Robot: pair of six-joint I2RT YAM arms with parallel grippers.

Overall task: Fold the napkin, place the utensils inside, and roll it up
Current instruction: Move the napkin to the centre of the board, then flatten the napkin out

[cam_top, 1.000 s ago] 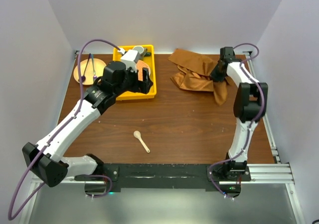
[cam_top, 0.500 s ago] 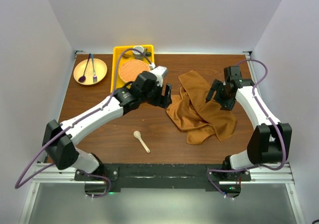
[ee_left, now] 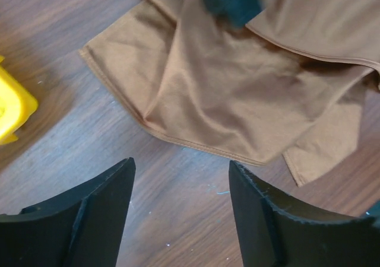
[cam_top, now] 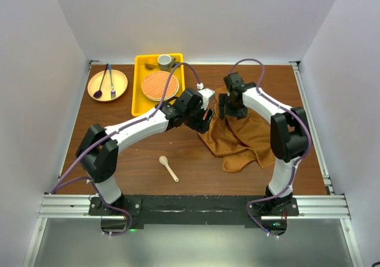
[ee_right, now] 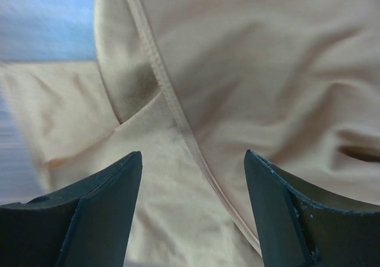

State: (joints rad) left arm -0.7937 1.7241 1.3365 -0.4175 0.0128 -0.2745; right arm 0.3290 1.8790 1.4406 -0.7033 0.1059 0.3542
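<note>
The rust-brown napkin (cam_top: pixel 240 137) lies crumpled right of the table's middle, its hems showing in both wrist views (ee_left: pixel 237 83) (ee_right: pixel 249 71). The small cream spoon (cam_top: pixel 168 168) rests on bare wood near the front, apart from the cloth. My left gripper (cam_top: pixel 206 122) hovers at the napkin's left edge, open, with bare wood between its fingers (ee_left: pixel 181 187). My right gripper (cam_top: pixel 227 111) hangs over the napkin's upper left part, open, with a hem of the cloth lying below its gap (ee_right: pixel 193 181).
A yellow tray (cam_top: pixel 138 93) at the back holds a round orange woven mat (cam_top: pixel 160 86) and a small cup (cam_top: pixel 164 60). A tan plate (cam_top: pixel 107 84) with a purple spoon and a dark fork sits at the back left. The tray's corner (ee_left: pixel 13 110) shows in the left wrist view.
The right gripper opened, dropped the napkin near the centre and swung left over it. The left arm left the tray and reached to the napkin's left edge.
</note>
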